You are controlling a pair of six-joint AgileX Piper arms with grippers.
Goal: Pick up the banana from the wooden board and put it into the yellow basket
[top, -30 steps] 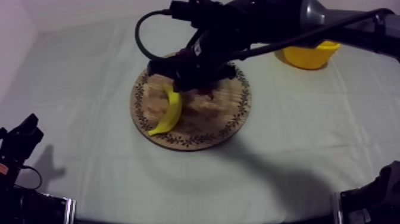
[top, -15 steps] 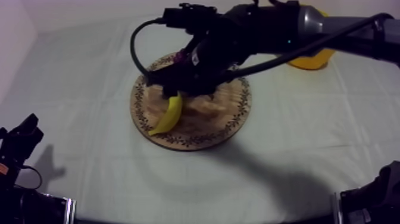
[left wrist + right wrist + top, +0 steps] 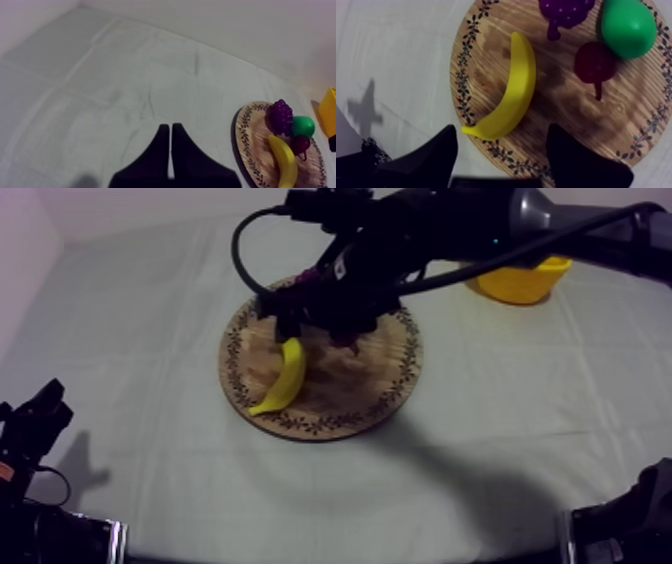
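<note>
My right gripper [image 3: 502, 129] hangs over the wooden board [image 3: 576, 117] with its two black fingers [image 3: 433, 157] spread wide and nothing held between them. The banana [image 3: 518, 87] lies flat on the board just ahead of the tips, curving away from the gripper. Its near end sits in the gap between the fingers, closer to the finger on the rim side of the board than to the other. I can't tell whether either finger touches it.

Beyond the banana's far end is the bunch of grapes [image 3: 563, 10]. Ahead of the other finger sits the small red fruit [image 3: 595, 60], and past that the green pear [image 3: 627, 27]. All three are on the board and apart from the banana.

From above, my right arm [image 3: 420, 238] comes in from the upper right and covers the far part of the board. The banana pokes out from under the gripper toward the near rim. The yellow basket [image 3: 520, 283] stands on the cloth [image 3: 150, 308] behind the arm, well apart from the board and from the gripper, partly hidden by the arm.

My left gripper [image 3: 35, 423] sits low at its own side, well apart from the board. Seen from its wrist, its fingers [image 3: 162, 150] lie pressed together as a narrow wedge with nothing between them, over bare cloth. The board with the fruit lies off to one side of the tips.
</note>
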